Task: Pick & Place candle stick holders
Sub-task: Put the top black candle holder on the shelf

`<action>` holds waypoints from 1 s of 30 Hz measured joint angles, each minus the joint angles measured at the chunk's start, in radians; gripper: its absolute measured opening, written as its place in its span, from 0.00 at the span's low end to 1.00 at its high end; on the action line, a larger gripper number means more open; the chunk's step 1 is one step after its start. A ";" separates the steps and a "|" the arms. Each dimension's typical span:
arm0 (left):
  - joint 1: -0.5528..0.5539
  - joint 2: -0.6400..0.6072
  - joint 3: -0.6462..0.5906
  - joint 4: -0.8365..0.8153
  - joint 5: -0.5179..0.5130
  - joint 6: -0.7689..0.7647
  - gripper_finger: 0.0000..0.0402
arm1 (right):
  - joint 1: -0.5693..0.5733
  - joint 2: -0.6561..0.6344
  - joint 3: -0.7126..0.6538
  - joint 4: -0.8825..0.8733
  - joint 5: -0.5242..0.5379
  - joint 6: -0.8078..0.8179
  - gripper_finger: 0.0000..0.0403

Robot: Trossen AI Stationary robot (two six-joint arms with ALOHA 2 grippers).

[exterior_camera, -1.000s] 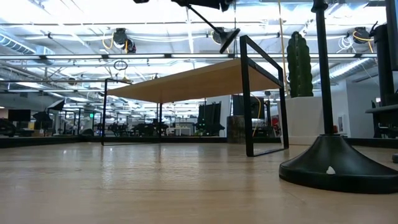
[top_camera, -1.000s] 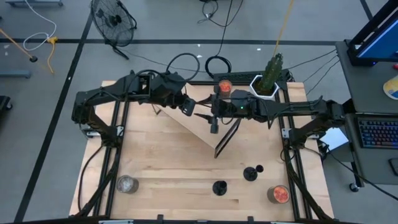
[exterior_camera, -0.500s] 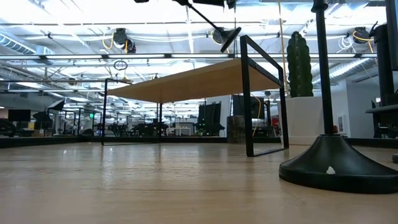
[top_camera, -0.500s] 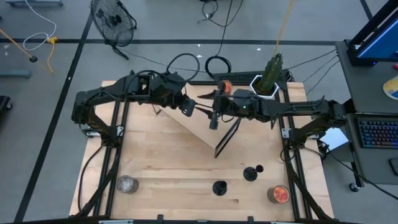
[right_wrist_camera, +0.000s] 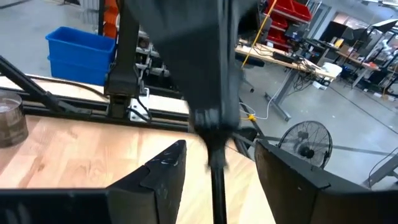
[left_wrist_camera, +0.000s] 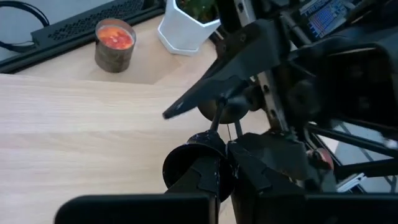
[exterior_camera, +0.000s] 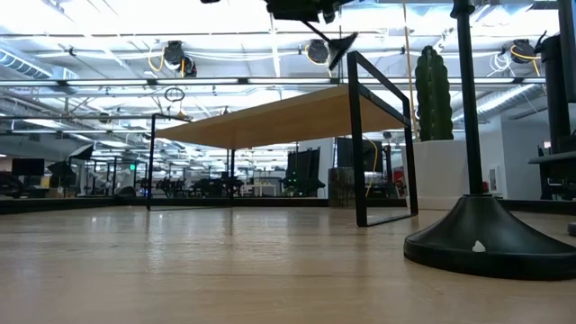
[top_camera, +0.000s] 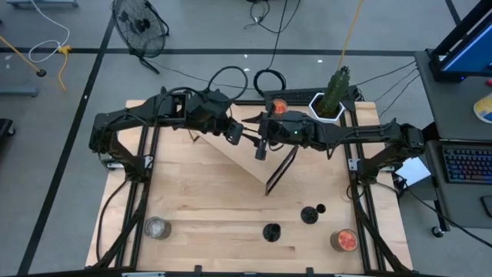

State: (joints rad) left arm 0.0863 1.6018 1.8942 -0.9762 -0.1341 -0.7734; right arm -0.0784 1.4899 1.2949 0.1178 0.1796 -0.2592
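My left gripper (top_camera: 237, 134) is shut on a black candle stick holder (left_wrist_camera: 219, 118) above the wooden riser shelf (top_camera: 247, 158), high over the table. The holder's thin stem (exterior_camera: 306, 27) slants down to a round end (exterior_camera: 341, 49). My right gripper (top_camera: 261, 145) is open right beside it. Its fingers (right_wrist_camera: 163, 177) stand on either side of the stem (right_wrist_camera: 217, 180) without touching. Two more holders (top_camera: 271, 231) (top_camera: 310, 215) stand on their bases at the near right, one large in the low view (exterior_camera: 486, 238). My left gripper pinches the holder's near round end (left_wrist_camera: 194, 157) between its two fingers (left_wrist_camera: 261, 165); cup or base, I cannot tell. The stem runs on away from the fingers to the other round end (left_wrist_camera: 231, 109). The holder is lifted clear, tilted, above the shelf.
The shelf has a black frame (exterior_camera: 362, 135). Orange-filled jars stand at the far edge (top_camera: 277, 106) and the near right corner (top_camera: 345, 241), and a silvery jar (top_camera: 156, 228) at the near left. A cactus in a white pot (top_camera: 330, 98) stands at the far right.
My right gripper has edged toward the table's far side, closer to my left gripper and the held holder. The holder's free round end has shifted slightly up in the low view.
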 joint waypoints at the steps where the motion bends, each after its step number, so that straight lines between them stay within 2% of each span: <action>1: -0.001 0.005 0.000 -0.001 0.004 -0.004 0.03 | 0.000 0.000 0.000 0.000 0.000 0.000 0.45; 13: -0.001 0.041 0.000 0.015 0.036 -0.007 0.03 | 0.002 0.002 0.000 -0.028 -0.009 0.010 0.25; 22: -0.002 0.038 0.001 0.011 0.037 -0.011 0.03 | 0.002 0.003 -0.003 -0.042 0.000 0.015 0.17; 27: -0.002 0.038 0.001 0.013 0.037 -0.011 0.03 | 0.002 0.003 -0.003 -0.043 0.000 0.047 0.04; 30: -0.002 0.037 0.002 0.013 0.038 -0.011 0.03 | 0.002 0.003 -0.003 -0.041 0.000 0.046 0.04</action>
State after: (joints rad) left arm 0.0845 1.6391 1.8957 -0.9634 -0.0959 -0.7845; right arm -0.0765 1.4925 1.2922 0.0765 0.1795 -0.2129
